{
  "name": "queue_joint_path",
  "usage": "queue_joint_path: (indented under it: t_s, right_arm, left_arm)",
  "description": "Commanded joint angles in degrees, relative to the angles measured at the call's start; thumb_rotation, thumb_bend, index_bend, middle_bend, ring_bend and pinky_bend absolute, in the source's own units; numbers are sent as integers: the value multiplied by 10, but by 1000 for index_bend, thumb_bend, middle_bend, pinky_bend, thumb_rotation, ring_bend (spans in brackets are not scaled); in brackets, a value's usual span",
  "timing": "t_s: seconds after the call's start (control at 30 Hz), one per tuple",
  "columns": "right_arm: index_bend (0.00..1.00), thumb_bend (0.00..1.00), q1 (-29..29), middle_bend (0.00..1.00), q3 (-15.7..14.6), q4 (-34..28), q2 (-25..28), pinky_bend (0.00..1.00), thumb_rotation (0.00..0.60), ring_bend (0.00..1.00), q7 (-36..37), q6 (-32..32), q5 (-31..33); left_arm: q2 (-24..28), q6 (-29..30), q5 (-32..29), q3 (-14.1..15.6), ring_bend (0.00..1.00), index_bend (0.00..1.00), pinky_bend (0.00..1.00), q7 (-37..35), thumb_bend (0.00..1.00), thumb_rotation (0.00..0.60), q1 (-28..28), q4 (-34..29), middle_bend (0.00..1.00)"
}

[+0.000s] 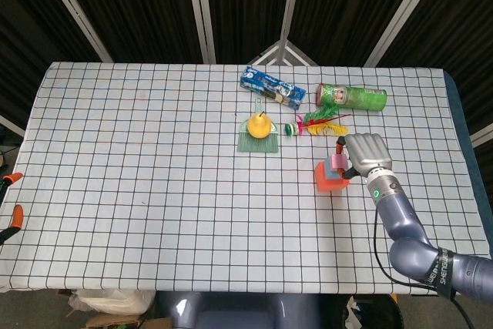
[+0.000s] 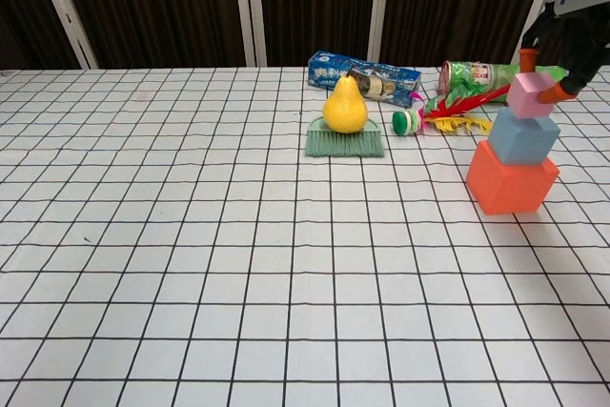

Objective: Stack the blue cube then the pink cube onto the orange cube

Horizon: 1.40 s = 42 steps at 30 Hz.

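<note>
I'm working in what looks like a robot test lab. My table [image 1: 154, 190] fills the middle of the frame under a white cloth printed with a black grid. Behind it, across the top, dark curtains [image 2: 143, 7] hang between slanted pale metal struts [image 1: 202, 9]. Mismatched props sit scattered at upper right.
</note>
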Motion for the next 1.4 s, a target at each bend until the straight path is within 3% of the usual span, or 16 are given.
queue_joint_path:
  t_s: [0.03, 1.2, 1.27, 1.4]
  right_arm:
    - [535, 469, 6, 1000, -8, 7, -1, 929, 600, 1000, 4, -8, 5]
    - [531, 471, 35, 1000, -58, 46, -5, 929, 600, 1000, 65, -34, -7]
    - [482, 470, 38, 1000, -64, 44, 0, 929, 600, 1000, 63, -42, -5]
    - [264, 470, 44, 1000, -72, 42, 8, 929, 600, 1000, 61, -52, -2]
  left_arm:
    - [0, -1, -1, 0, 0, 190, 0, 1, 584, 600, -1, 0, 67]
    - [-5, -8, -7, -1, 0, 189, 0, 17, 584, 600, -4, -2, 67]
    - [-5, -8, -7, -1, 0, 189, 0, 17, 584, 600, -4, -3, 67]
    - [-5, -9, -8, -1, 0, 190, 0, 19, 584, 600, -4, -4, 67]
